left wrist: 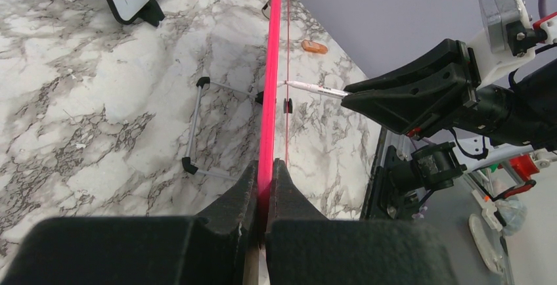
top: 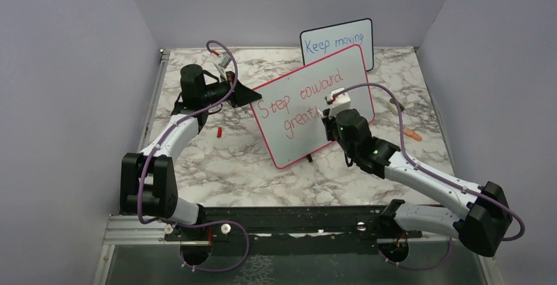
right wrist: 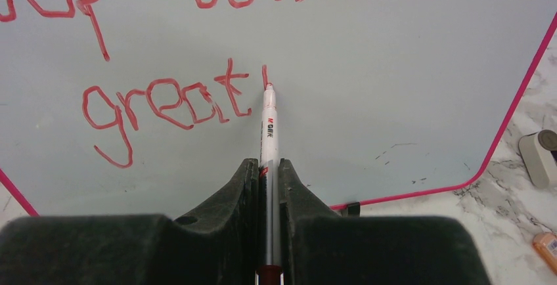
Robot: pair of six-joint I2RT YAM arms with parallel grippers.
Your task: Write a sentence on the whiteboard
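whiteboard (top: pixel 299 142): propped mid-table, tilted, top edge rising toward 1 o'clock.
left gripper (left wrist: pixel 265 167): pinched shut on the whiteboard's 9 o'clock edge, fingers flat against both faces.
right gripper (right wrist: pixel 268 165): closed snug around the marker (right wrist: pixel 269 127), tip right on the board.
sentence (top: pixel 299 104): "Step toward" on top, "great" below, one short stroke at the tip.
black-framed board (top: pixel 336 43): at 12 o'clock behind, blue writing.
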